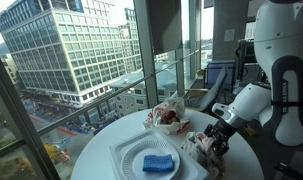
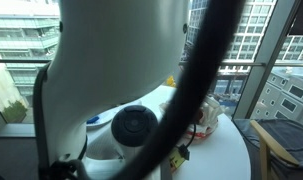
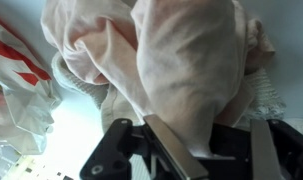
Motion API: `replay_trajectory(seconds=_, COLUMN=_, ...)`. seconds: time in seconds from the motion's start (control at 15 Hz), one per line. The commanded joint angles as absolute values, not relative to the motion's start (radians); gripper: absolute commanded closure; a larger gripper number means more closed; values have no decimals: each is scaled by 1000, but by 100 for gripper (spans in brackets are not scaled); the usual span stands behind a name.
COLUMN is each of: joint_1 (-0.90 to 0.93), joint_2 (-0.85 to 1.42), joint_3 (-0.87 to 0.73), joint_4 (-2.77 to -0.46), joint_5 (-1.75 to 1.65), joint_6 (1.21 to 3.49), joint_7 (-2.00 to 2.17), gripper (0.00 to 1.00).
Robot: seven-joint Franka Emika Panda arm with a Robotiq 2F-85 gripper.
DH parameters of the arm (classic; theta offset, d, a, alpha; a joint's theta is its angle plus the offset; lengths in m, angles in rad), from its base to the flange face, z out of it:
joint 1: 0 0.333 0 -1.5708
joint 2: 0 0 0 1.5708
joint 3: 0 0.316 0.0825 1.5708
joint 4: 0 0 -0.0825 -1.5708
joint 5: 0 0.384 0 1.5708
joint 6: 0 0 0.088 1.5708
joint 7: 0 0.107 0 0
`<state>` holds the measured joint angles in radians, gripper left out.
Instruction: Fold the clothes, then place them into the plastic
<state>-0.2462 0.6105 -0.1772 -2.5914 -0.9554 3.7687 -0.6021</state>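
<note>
Evidently the end effector (image 3: 209, 135) is clamped on a bunched pale pink cloth (image 3: 181, 60), well above the round white worktop (image 1: 246, 165), just beside the red-striped bag (image 1: 169, 116), near 1 tray (image 1: 126, 150).

A blue sponge (image 1: 159, 163) lies on a white round plate (image 1: 126, 152) on the round white table (image 1: 96, 150), near the gripper (image 1: 219, 138), on its window side; office buildings (image 1: 71, 45) stand far beyond

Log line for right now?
end effector: straddling crumpled pale pink cloth, grip unclear | red-striped plastic bag: beside cloth | status: cloth not bagged
</note>
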Motion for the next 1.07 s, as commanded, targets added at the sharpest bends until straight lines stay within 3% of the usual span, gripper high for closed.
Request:
replay_trajectory(seconds=0.0, joint_1=-246, joint_2=662, joint_3=-139, joint_4=-2477, joint_5=-928, joint_6=3795, joint_7=-565, gripper=98)
replay_trajectory(seconds=0.47, joint_1=-287, joint_2=817, joint_3=-29, joint_4=-2249, joint_5=-987, joint_6=3641, joint_7=-422, gripper=96)
replay_trajectory(seconds=0.53, joint_1=-302, joint_2=838, joint_3=-6, joint_4=-2227, joint_5=-1001, joint_6=3600, joint_7=-403, gripper=71)
replay_trajectory(seconds=0.67, joint_1=-330, joint_2=854, joint_3=28, joint_4=-2212, joint_5=-1016, joint_6=3534, joint_7=-380, gripper=63)
replay_trajectory(seconds=1.0, joint_1=-321, joint_2=739, joint_3=12, joint_4=-2317, joint_5=-997, joint_6=3422, joint_7=-404, gripper=26)
